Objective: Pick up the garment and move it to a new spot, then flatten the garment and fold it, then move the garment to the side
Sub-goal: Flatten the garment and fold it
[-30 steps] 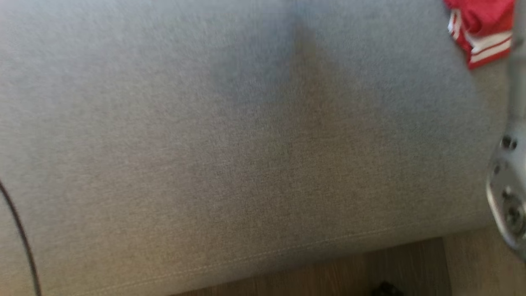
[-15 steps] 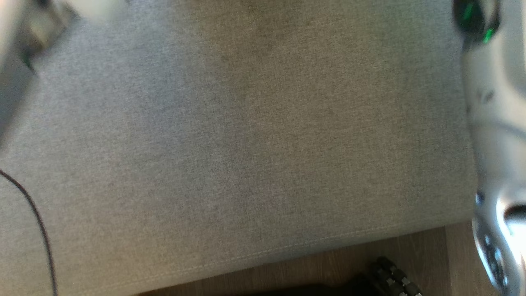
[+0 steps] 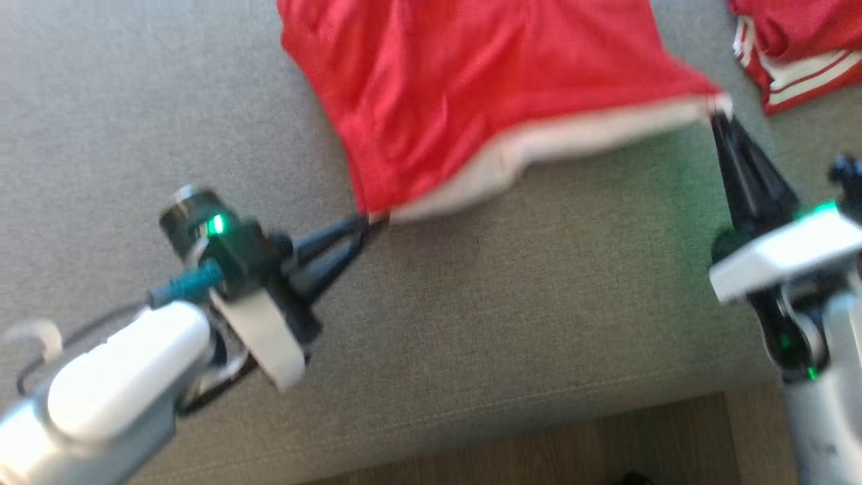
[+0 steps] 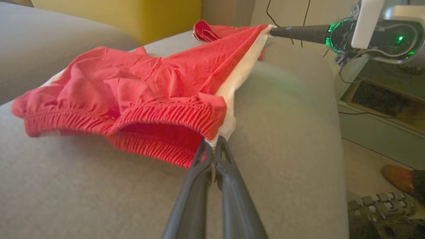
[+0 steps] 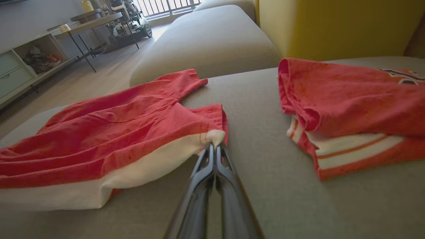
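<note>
The garment (image 3: 471,101) is a pair of red shorts with a white side stripe, spread on the grey sofa cushion (image 3: 512,323). My left gripper (image 3: 372,221) is shut on its waistband corner, where the ribbed elastic (image 4: 159,116) meets the white stripe. My right gripper (image 3: 719,111) is shut on the hem corner at the other end of the stripe (image 5: 212,136). The stripe is stretched between the two grippers. In the left wrist view the right gripper's fingers (image 4: 298,32) pinch the far corner of the garment (image 4: 139,86), while the right wrist view has the garment (image 5: 109,132) lying to the left.
A folded red shirt with white stripes (image 3: 794,47) (image 5: 352,109) lies to the right of the garment. A yellow cushion (image 5: 335,26) stands behind. The cushion's front edge drops to wooden floor (image 3: 572,444). A foot (image 4: 398,176) and a keyboard-like object (image 4: 382,212) are on the floor.
The head camera has hardly moved. Both grippers and the garment they hold have come into view; before, mostly bare cushion and parts of the arms showed.
</note>
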Robot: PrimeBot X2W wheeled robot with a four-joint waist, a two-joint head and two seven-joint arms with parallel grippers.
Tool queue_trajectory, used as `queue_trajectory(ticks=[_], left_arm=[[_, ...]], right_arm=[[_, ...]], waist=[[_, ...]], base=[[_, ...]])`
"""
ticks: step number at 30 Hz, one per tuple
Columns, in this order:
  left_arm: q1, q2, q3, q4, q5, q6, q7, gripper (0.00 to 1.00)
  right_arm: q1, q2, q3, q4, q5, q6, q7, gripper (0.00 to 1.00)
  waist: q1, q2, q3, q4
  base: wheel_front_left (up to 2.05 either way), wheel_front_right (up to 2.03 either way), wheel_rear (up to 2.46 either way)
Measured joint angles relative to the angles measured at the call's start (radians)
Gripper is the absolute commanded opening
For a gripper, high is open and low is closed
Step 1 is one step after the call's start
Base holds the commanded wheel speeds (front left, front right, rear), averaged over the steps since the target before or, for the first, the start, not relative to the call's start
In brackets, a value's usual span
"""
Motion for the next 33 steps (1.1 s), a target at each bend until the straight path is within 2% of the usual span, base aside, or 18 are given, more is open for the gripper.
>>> queue_trajectory(ticks=[6,10,12,15,19,22,26,33], left_arm=[[0.158,0.028,0.008,-0.032,0.047,0.000,0.000,0.00],[0.230,0.060,0.003,-0.065,0.075,0.000,0.000,0.00],[0.263,0.072,0.012,-0.085,0.070,0.000,0.000,0.00],[0.307,0.056,0.080,-0.119,0.021,0.000,0.000,0.00],[0.321,-0.022,0.183,-0.150,-0.109,0.000,0.000,0.00],[0.313,-0.086,0.210,-0.174,-0.213,0.000,0.000,0.00],[0.254,-0.153,0.248,-0.136,-0.296,0.000,0.000,0.00],[0.132,-0.287,0.272,0.014,-0.395,0.000,0.000,0.00]], right_arm=[[0.244,0.009,-0.101,-0.166,0.053,0.000,0.121,0.00],[0.398,0.046,-0.177,-0.302,0.083,0.000,0.207,0.00],[0.456,0.066,-0.218,-0.375,0.090,0.000,0.244,0.00],[0.475,0.093,-0.277,-0.457,0.082,0.000,0.274,0.00],[0.361,0.112,-0.312,-0.456,-0.005,0.000,0.311,0.00],[0.202,0.137,-0.329,-0.403,-0.098,0.000,0.333,0.00],[-0.005,0.142,-0.344,-0.291,-0.254,0.000,0.346,0.00],[-0.312,0.071,-0.236,-0.041,-0.380,0.000,0.380,0.00]], waist=[[0.0000,0.0000,-0.067,0.019],[0.0000,0.0000,-0.084,0.049],[0.0000,0.0000,-0.091,0.062],[0.0000,0.0000,-0.097,0.079],[-0.0001,0.0000,-0.091,0.100],[0.0000,0.0000,-0.081,0.120],[0.0000,0.0000,-0.054,0.148],[0.0000,-0.0001,0.017,0.202]], base=[[0.00,0.00,0.00],[0.00,0.00,0.00],[0.00,0.00,0.00],[0.00,0.00,0.00],[0.00,0.00,0.00],[0.00,0.00,0.00],[0.00,0.00,0.00],[0.00,0.00,0.00]])
